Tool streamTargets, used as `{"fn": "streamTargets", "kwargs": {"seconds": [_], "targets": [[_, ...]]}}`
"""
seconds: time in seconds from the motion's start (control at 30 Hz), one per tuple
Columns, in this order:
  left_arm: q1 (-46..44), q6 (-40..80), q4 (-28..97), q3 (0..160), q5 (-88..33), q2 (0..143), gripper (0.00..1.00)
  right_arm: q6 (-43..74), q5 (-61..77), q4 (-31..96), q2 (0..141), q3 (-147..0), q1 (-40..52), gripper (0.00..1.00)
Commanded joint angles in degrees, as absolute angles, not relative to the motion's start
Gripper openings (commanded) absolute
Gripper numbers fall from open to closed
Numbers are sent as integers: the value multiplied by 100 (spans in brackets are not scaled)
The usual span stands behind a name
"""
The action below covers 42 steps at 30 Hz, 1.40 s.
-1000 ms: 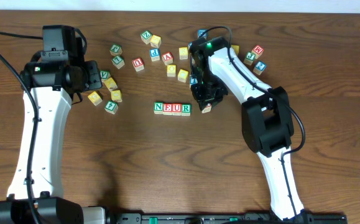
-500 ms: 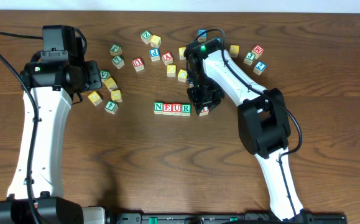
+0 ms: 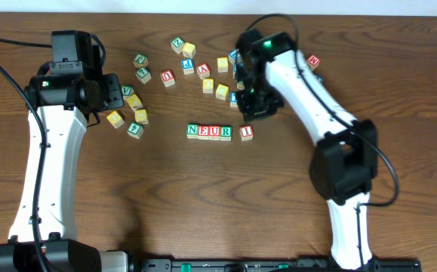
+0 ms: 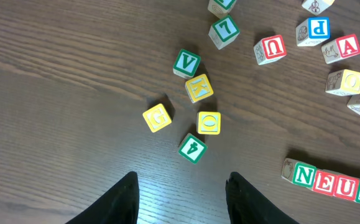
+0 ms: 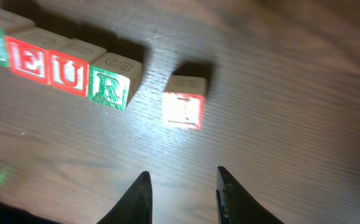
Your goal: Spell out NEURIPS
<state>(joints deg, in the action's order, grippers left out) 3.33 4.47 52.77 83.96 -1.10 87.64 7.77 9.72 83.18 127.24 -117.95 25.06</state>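
Right claw [image 5: 180,179]: mine, fingers spread, nothing between them, hanging over the table [image 3: 165,196] near the R cube [image 5: 111,87], on its I side. I cube [image 5: 183,109]: red face, flat on the table, just beside the R cube with a narrow gap, on the side away from the U. U cube [image 3: 215,132], E cube [image 3: 204,131], N cube [image 3: 192,131]: touching in one line, running off from the R cube's other side. P cube [image 4: 318,28]: blue letter, among the loose cubes [image 3: 222,91] beyond the R cube, toward the far edge. S cube: cannot pick it out. Left claw [image 4: 181,180]: mine, spread, empty, well apart from the R cube.
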Motion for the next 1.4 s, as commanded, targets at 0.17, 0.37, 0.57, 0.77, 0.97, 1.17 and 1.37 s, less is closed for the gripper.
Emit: {"fn": "streamTargets", "kwargs": {"seconds": [0.17,0.37,0.57,0.77,0.97,1.17,1.37], "targets": [[357,480,5315,8444,-43,8722,45,718,836,8860,11848,-11808,1977,33],[357,480,5310,8444,-43,8724,45,797,744,8088,11852,-10934,1944,33],[357,480,5310,8444,-43,8724,45,1041,768,6665,11852,-9745,2008,29],[357,480,5310,8444,-43,8724,45,1363,801,5774,11852,-8943,2045,29],[357,480,5310,8444,-43,8724,45,1525,1026,4956,11852,-8305,2185,26],[357,480,5310,8444,-43,8724,45,1588,1026,4707,11854,-8182,2335,28],[357,480,5310,8444,-43,8724,45,1588,1026,4689,11856,-8152,2405,28]]}}
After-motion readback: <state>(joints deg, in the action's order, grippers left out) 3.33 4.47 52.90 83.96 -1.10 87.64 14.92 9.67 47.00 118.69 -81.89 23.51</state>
